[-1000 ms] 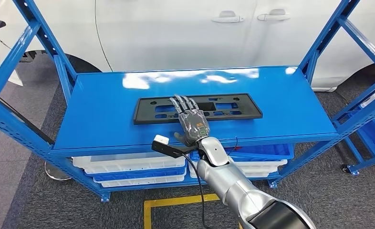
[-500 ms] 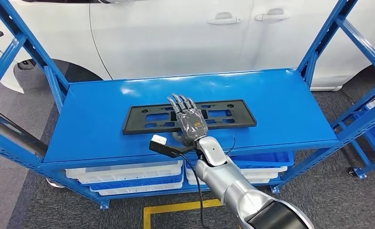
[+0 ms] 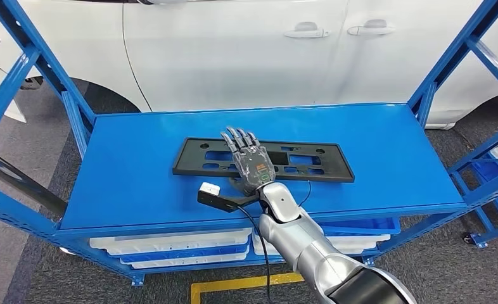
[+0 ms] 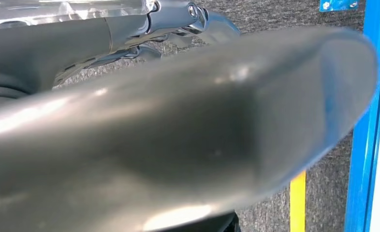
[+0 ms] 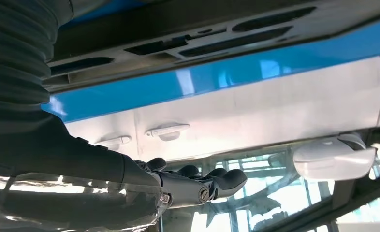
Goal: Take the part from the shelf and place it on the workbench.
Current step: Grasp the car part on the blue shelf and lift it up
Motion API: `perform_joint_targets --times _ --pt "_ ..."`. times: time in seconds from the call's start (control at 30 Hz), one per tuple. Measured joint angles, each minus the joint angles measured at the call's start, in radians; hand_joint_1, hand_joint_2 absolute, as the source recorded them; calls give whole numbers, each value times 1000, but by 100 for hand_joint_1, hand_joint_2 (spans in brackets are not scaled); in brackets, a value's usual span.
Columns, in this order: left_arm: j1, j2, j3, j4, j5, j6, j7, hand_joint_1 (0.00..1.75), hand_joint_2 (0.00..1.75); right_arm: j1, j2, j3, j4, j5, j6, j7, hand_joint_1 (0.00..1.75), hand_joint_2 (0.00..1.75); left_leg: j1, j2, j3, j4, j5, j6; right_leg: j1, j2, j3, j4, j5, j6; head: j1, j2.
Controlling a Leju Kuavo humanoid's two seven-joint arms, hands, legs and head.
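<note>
Fingers (image 3: 239, 139) of the right hand (image 3: 251, 161) are stretched out flat and apart above the middle of the black plate (image 3: 199, 157), gripping nothing, while the plate lies flat on the blue shelf (image 3: 126, 183) in front of the white car (image 3: 234, 50). Being thin and flush with the slick shelf, the plate could slide away or tip at one long end if the hand closes off-centre.

Shelf top (image 3: 139, 171) bare round part (image 3: 189, 157); uprights (image 3: 440, 76) flank sides.
</note>
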Motion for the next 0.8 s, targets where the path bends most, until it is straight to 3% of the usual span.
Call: perform_joint_targets --times 0.03,0.07,0.1,0.17,0.23,0.27,0.33,0.4,0.47,0.53,0.57,0.6,0.63,0.7,0.8 --pt "0 0 0 0 2 0 -1 0 0 2 -2 0 2 9 0 10 0 175 0 -1 3 0 -3 0 -2 0 -26 28 5 1 0 0" --pt "1 0 0 0 4 0 -3 0 0 2 -4 0 4 21 1 24 0 175 0 -2 7 0 -6 -1 -3 0 -31 13 33 1 0 0" --pt "2 0 0 0 6 0 -4 0 0 1 -6 1 6 35 1 39 3 175 0 -3 12 1 -9 -3 -4 0 -15 -40 76 -1 0 0" --pt "1 -1 0 0 9 1 -7 0 0 -3 -10 3 8 63 4 69 75 175 -2 -5 19 2 -16 -10 -3 -1 39 -187 157 -9 0 0" --pt "1 -1 0 0 10 2 -9 0 0 -6 -13 8 9 85 9 91 155 175 -5 -5 21 3 -21 -20 2 0 66 -260 182 -16 0 0" --pt "1 -1 0 0 11 2 -9 0 0 -6 -15 10 9 96 12 101 166 175 -6 -5 21 2 -21 -26 5 0 67 -265 179 -18 -1 0" --pt "1 -1 0 0 14 2 -10 0 0 -5 -17 14 8 115 16 121 172 175 -4 -4 24 3 -26 -37 3 2 72 -271 181 -27 -1 0" --pt "1 -1 0 0 17 2 -11 0 0 -6 -19 15 8 126 17 133 174 175 -2 -3 5 53 -60 -45 -2 0 82 -281 183 -38 -1 0" --pt "1 -1 0 0 18 2 -15 0 0 -4 -20 17 7 131 19 138 175 175 -1 -2 -54 181 -123 -50 -1 -2 86 -283 181 -45 -2 0" --pt "2 -1 0 0 22 2 -22 0 0 2 -22 19 7 135 21 142 175 175 -1 -2 -107 283 -150 -55 1 -2 88 -282 178 -48 -2 0" --pt "2 -1 0 0 25 1 -27 0 0 5 -23 19 7 137 22 144 175 175 0 -2 -110 282 -135 -55 1 -1 90 -280 175 -47 -2 0" --pt "2 0 0 0 27 0 -33 0 0 7 -25 19 6 139 23 144 175 175 0 -2 -92 240 -103 -55 1 0 93 -278 172 -46 -2 0" --pt "2 1 0 0 29 -2 -40 0 0 9 -26 19 4 139 23 144 175 175 0 -1 -61 171 -63 -53 1 1 96 -275 167 -43 -2 0" --pt "2 4 0 0 32 -6 -52 0 0 8 -29 18 -5 136 23 142 175 175 -3 -1 -5 51 -18 -45 5 2 99 -268 158 -35 -1 0" --pt "1 5 0 0 39 -13 -68 0 0 7 -34 18 -21 128 24 131 175 175 -6 -2 12 14 -20 -28 8 4 97 -265 155 -22 1 0"
